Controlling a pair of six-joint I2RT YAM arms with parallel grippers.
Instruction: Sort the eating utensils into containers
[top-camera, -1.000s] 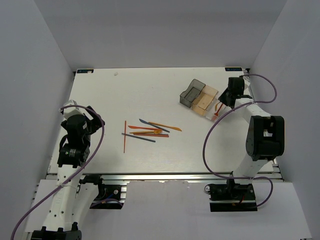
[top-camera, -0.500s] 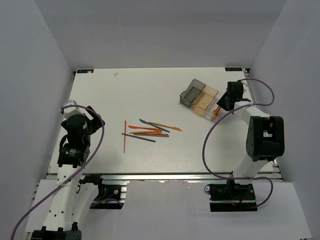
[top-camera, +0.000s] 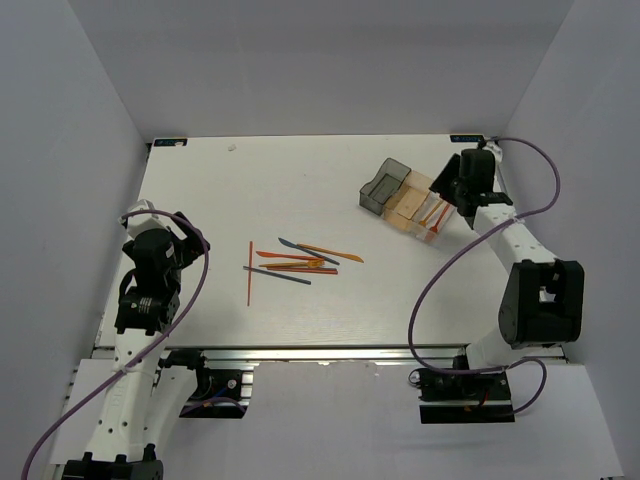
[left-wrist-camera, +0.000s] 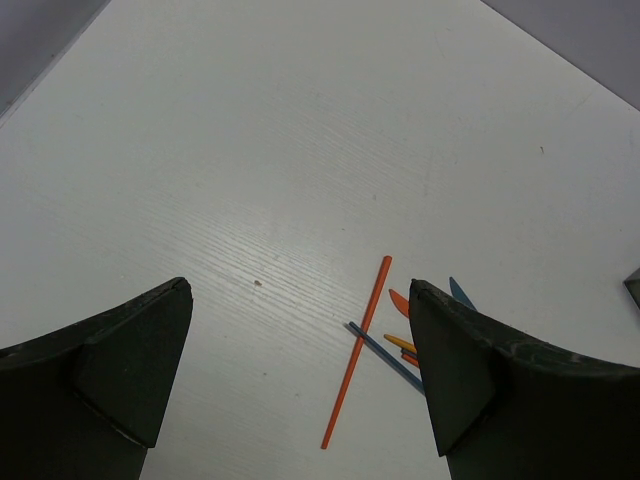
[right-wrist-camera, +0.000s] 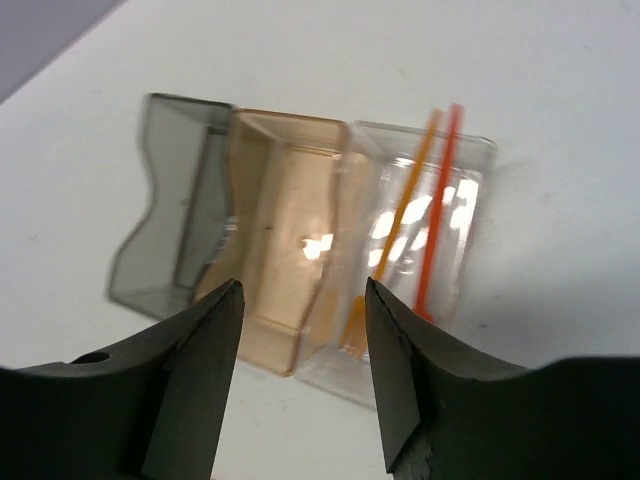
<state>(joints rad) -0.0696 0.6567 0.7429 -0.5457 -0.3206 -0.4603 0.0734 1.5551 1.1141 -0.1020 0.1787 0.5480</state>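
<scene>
The containers are three joined bins at the back right: smoky grey (top-camera: 383, 185), amber (top-camera: 410, 200) and clear (top-camera: 436, 226). In the right wrist view they are grey (right-wrist-camera: 170, 230), amber (right-wrist-camera: 280, 240) and clear (right-wrist-camera: 470, 200). An orange fork (right-wrist-camera: 400, 225) and a red utensil (right-wrist-camera: 438, 225) lie in the clear bin. My right gripper (right-wrist-camera: 302, 300) hangs open just above the bins (top-camera: 452, 193), with nothing between its fingers. Several utensils (top-camera: 300, 262) lie piled mid-table, with an orange stick (top-camera: 249, 272) (left-wrist-camera: 358, 365) beside them. My left gripper (left-wrist-camera: 300, 300) (top-camera: 165, 245) is open, far left, empty.
A dark blue stick (left-wrist-camera: 385, 355) crosses the orange stick at the pile's left edge. The table (top-camera: 300, 180) is walled on three sides. The right arm's cable (top-camera: 430, 280) loops over the table's right part.
My right gripper has opened and let a utensil drop into the clear bin, then drawn slightly back over the bins. The left arm has not moved.
</scene>
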